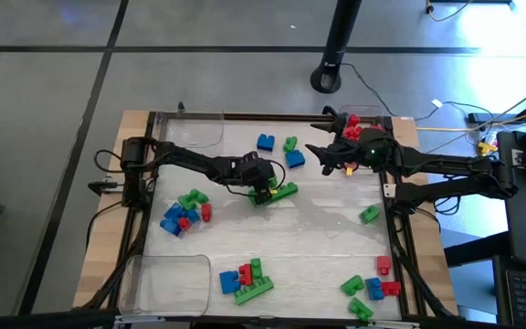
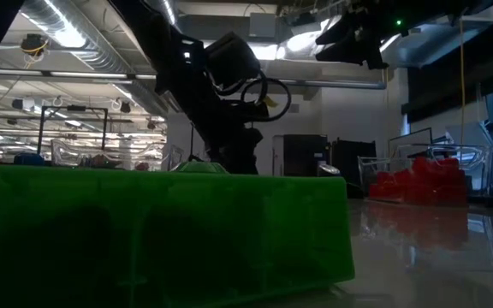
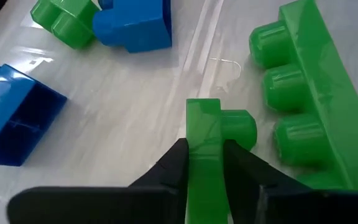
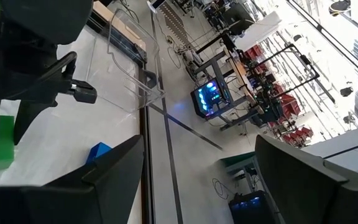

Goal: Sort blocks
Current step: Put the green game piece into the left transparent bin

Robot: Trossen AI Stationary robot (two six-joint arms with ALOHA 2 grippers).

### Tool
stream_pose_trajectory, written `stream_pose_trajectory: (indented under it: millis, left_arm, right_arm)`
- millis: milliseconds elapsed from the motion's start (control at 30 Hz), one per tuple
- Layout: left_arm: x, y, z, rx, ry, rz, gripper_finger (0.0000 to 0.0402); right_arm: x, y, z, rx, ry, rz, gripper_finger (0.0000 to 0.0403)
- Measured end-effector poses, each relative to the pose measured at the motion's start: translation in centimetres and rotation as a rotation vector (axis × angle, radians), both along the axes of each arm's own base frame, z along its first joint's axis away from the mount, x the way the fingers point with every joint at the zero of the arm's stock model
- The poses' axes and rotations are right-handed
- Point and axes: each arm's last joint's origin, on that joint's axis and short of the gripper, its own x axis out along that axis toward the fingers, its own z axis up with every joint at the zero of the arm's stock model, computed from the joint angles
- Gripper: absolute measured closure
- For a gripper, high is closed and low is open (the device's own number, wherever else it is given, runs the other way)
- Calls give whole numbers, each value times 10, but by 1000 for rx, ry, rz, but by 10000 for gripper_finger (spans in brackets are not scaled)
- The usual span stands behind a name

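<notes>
Near the table's middle, a small green block (image 3: 205, 155) is clamped between the fingers of the left gripper (image 1: 265, 189), just beside a long green block (image 3: 306, 93) that crowds one side. Two blue blocks (image 1: 266, 143) and one green block (image 1: 289, 144) lie close beyond. The right gripper (image 1: 329, 164) is held above the table with its fingers apart, near a tray of red blocks (image 1: 352, 122).

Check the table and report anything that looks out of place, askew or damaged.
Nothing looks damaged or spilled. The blocks lie in loose mixed-colour clusters on the table, as expected before sorting. The left gripper pinches a small green block beside a long green brick; the right gripper hangs open near the red blocks.
</notes>
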Motion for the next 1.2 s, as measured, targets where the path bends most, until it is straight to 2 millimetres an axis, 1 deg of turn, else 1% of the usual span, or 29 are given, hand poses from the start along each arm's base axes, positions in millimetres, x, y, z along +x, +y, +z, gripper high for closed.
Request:
stream_pose_trajectory:
  millis: [333,467,533,733,833,900,1067,1200]
  left_arm:
    - [1,-5,0,7,4,-20,333]
    - [-2,-6,5,17,5,-14,337]
    - [-4,-8,11,20,-2,-17,336]
    - [-11,-14,47,77,-73,4,330]
    - [-19,-17,64,112,-93,23,330]
    - [-24,-18,80,150,-117,33,330]
    - [-48,-19,112,246,-119,107,324]
    - [-72,-13,137,284,-118,186,324]
  right_arm:
    - [0,0,0,0,2,0,94]
    - [0,0,0,1,2,0,94]
    - [0,0,0,1,3,0,94]
    - [0,0,-1,2,9,0,94]
    - [0,0,-1,2,9,0,94]
    - [0,0,-1,2,9,0,94]
    - [0,0,-2,3,18,0,94]
    - [-1,0,-2,3,24,-8,94]
